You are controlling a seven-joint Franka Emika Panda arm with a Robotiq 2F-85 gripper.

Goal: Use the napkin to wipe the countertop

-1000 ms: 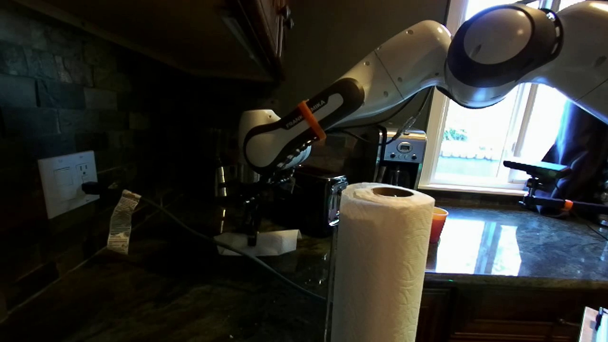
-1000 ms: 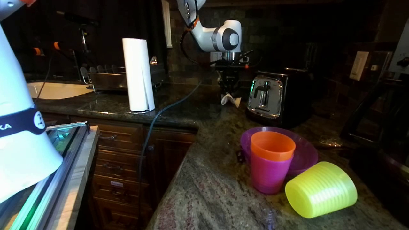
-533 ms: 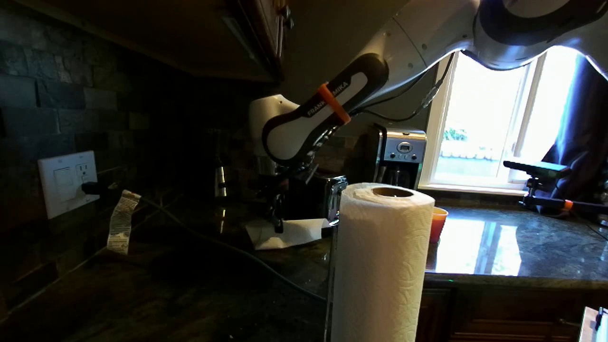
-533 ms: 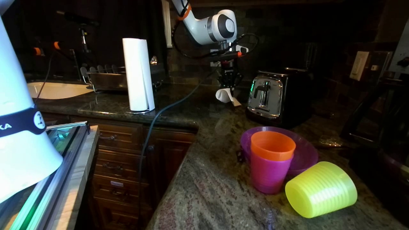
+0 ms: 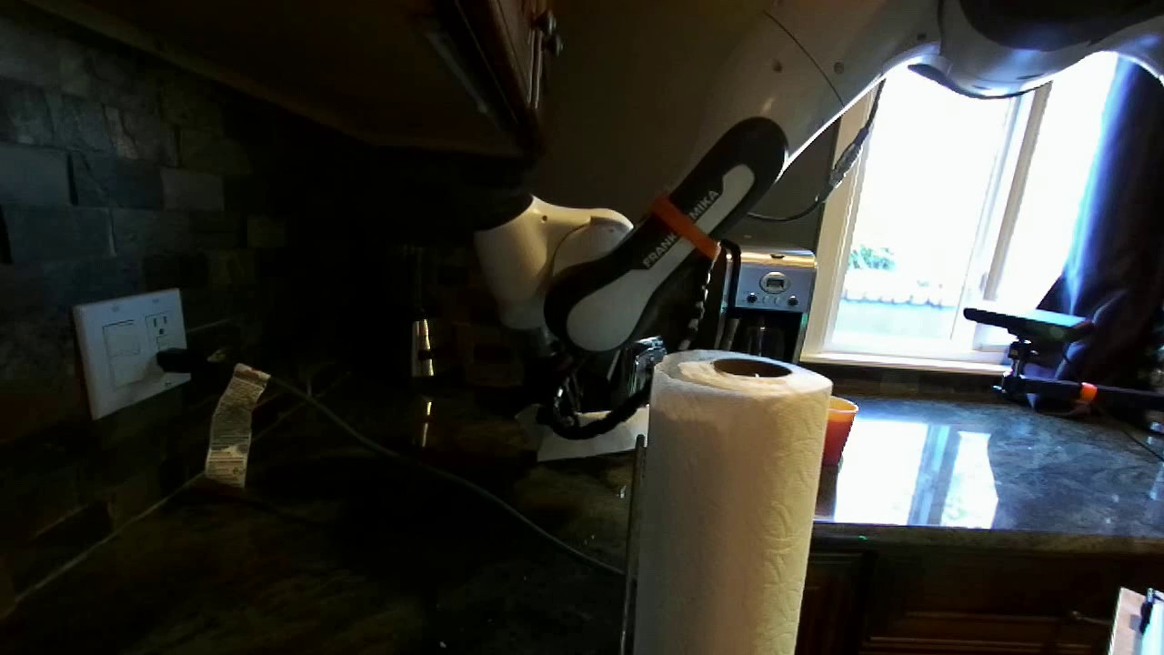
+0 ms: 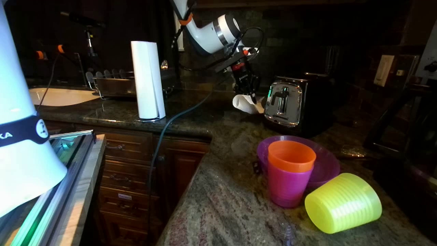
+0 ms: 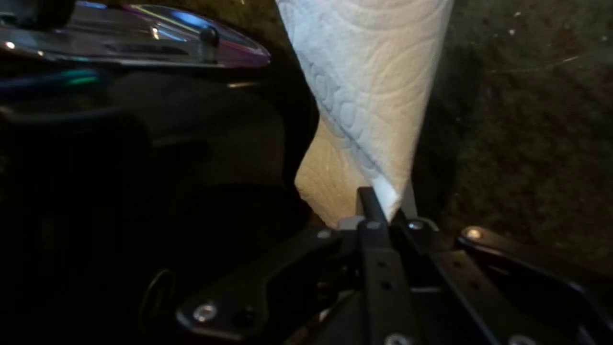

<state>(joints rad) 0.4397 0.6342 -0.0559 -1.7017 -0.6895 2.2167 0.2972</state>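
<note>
The napkin is a white paper towel sheet, folded over and creased; it shows in both exterior views (image 5: 591, 444) (image 6: 243, 103) and fills the upper middle of the wrist view (image 7: 378, 72). My gripper (image 7: 390, 203) is shut on the napkin's pinched part, and the rest spreads out beyond the fingers. In an exterior view the gripper (image 6: 254, 97) is tilted, low over the dark speckled countertop (image 6: 218, 191), beside the toaster. The napkin's right end is at the toaster's front edge; I cannot tell whether they touch. In an exterior view the wrist and cable partly hide the fingers.
A black and chrome toaster (image 6: 284, 102) stands right beside the gripper. A paper towel roll (image 5: 732, 509) stands on the counter. A cord (image 6: 177, 116) crosses the counter. A purple bowl (image 6: 326, 167), stacked orange and pink cups (image 6: 290, 184) and a yellow-green cup (image 6: 343, 203) sit nearer.
My gripper has carried the napkin a little upward and toward the toaster, clearly rightward in only one exterior view. The wrist has tilted from upright to slanted. The napkin has stayed in the fingers.
</note>
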